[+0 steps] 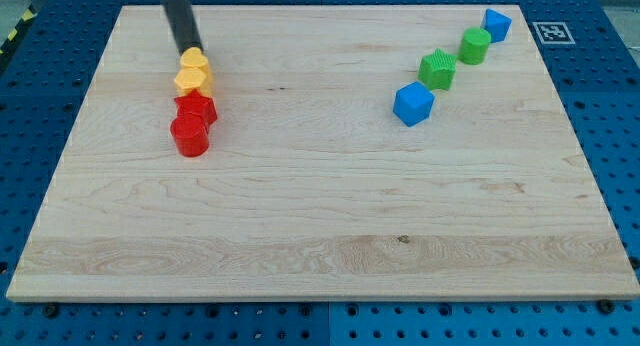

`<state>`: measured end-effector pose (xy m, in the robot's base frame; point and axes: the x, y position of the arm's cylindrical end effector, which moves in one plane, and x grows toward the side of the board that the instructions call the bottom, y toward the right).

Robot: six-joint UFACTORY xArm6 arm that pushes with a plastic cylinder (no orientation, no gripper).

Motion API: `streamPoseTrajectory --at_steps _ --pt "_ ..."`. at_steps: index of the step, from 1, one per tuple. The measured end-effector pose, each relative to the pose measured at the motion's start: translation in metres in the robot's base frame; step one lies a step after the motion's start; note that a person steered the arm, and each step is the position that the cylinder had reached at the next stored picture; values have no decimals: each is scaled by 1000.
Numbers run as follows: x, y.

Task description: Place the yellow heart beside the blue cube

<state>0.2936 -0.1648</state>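
Note:
Two yellow blocks sit close together at the view's upper left, one (193, 60) just above the other (193, 82). The upper of them is the heart. My tip (193, 50) is at the top edge of the upper yellow block, touching it or nearly so. The rod rises from there out of the view's top. A blue cube (413, 103) lies right of centre, far to the right of the yellow blocks and the tip.
Two red blocks (196, 109) (189, 136) lie directly below the yellow ones. A green star (437, 69), a green cylinder (474, 46) and another blue block (497, 25) run diagonally from the blue cube to the wooden board's (320, 226) top right corner.

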Motion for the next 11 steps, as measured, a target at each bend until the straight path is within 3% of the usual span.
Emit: streamPoseTrajectory --at_steps 4,11 --pt "23 -33" --pt "54 114"
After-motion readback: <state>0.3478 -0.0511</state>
